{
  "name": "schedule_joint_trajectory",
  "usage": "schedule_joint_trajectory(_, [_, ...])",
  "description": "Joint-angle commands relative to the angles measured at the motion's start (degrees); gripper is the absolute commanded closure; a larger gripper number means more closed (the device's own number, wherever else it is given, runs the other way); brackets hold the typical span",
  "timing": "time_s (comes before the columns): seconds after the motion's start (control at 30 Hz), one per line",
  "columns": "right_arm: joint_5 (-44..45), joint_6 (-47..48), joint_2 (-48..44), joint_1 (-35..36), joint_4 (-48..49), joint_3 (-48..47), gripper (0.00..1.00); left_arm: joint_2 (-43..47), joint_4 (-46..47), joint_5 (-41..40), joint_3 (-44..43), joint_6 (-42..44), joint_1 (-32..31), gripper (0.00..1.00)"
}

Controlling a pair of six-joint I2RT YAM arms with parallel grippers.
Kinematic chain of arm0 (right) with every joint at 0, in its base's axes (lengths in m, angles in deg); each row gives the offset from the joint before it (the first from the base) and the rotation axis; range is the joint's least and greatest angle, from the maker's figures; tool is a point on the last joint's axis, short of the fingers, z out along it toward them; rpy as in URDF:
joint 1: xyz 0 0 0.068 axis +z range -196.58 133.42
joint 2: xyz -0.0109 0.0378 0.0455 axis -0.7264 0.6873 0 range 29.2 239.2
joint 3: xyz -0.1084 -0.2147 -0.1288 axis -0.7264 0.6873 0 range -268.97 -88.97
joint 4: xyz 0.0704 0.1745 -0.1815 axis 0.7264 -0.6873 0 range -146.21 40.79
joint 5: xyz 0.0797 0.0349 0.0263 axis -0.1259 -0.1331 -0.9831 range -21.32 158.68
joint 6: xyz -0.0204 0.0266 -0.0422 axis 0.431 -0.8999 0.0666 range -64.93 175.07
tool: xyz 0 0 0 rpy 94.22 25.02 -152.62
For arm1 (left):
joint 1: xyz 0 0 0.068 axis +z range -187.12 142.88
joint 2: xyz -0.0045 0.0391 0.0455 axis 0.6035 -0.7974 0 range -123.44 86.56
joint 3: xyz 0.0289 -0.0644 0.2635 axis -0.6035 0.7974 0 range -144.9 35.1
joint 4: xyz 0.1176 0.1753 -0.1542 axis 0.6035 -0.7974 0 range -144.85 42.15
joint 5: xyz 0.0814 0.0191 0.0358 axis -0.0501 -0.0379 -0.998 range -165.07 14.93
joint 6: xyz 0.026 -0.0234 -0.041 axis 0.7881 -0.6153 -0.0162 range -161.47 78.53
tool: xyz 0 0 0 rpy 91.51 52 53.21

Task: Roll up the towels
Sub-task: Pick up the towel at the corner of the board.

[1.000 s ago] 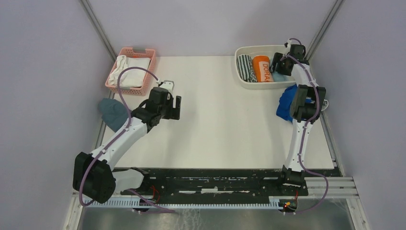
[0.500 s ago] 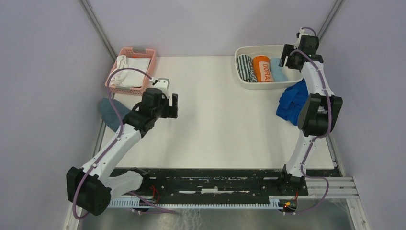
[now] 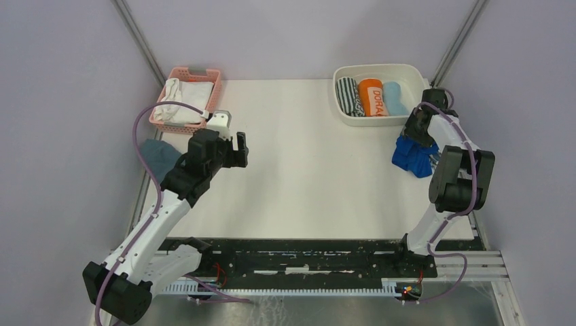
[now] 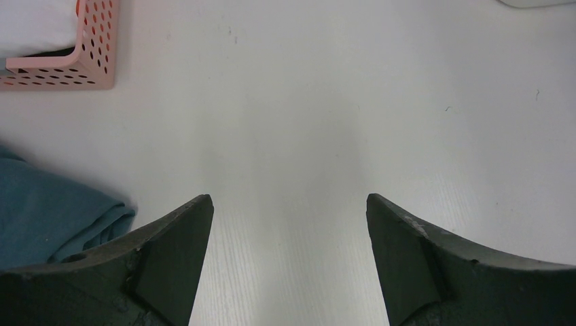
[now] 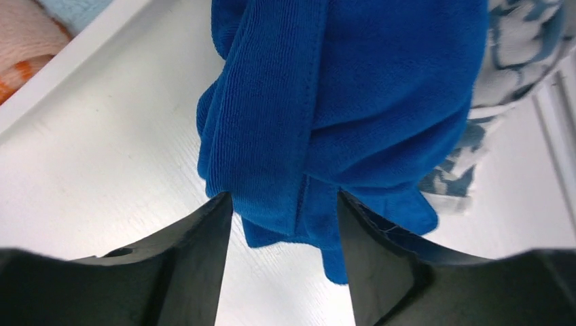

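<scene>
Tabletop (image 3: 306,170) right: royal blue towel (image 5: 380,88) lies lengthwise between released right end effector (image 5: 284,197) fingers (image 5: 190,265)

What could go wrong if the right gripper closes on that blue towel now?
The open right gripper is over a bunched fold of the blue towel, so it may lift a clump. The patterned towel lies against it and could come along. Both sit near the edge of the table and might slide off.

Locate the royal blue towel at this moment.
In the top view the towel sits bunched at the table's right edge, just nearer than the white bin, under the right tool; the patterned towel touches it.
</scene>
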State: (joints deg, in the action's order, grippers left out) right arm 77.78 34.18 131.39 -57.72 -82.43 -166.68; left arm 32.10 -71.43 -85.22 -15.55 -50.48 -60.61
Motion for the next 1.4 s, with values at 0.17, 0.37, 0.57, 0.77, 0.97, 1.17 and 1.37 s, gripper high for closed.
schedule_joint_trajectory(0.17, [-1.6, -4.1, 4.7, 0.0, 2.6, -2.4, 0.65, 2.0, 2.9, 0.7, 0.8, -0.1, 0.2, 0.1])
schedule_joint_trajectory(0.37, [2.2, -2.2, -5.5, 0.0, -4.9, -5.7, 1.0, 1.3, 2.9, 0.6, 0.8, 0.0, 0.2, 0.1])
schedule_joint_trajectory(0.57, [-1.0, 0.9, -12.9, 2.7, -11.6, -13.5, 1.0, 0.4, 3.1, 2.2, 0.6, -0.7, 0.1, 0.1])
schedule_joint_trajectory(0.77, [-5.4, 1.8, -16.4, 12.3, -14.0, -19.8, 1.0, -1.2, 4.5, 7.5, 0.5, -2.7, 0.1, 0.1])
schedule_joint_trajectory(0.97, [-13.1, -1.1, -14.1, 25.7, -8.5, -26.2, 0.99, -3.8, 3.5, 11.7, -1.5, -3.5, 0.2, 0.12])
schedule_joint_trajectory(1.17, [-26.2, -4.3, -8.9, 34.5, 2.2, -34.0, 1.0, -3.8, 2.9, 13.8, -2.6, -4.9, 0.1, 0.13])
schedule_joint_trajectory(1.37, [-39.2, -8.5, -6.6, 36.2, 13.8, -30.6, 0.98, -2.1, 2.8, 13.3, -1.6, -6.4, 0.2, 0.14])
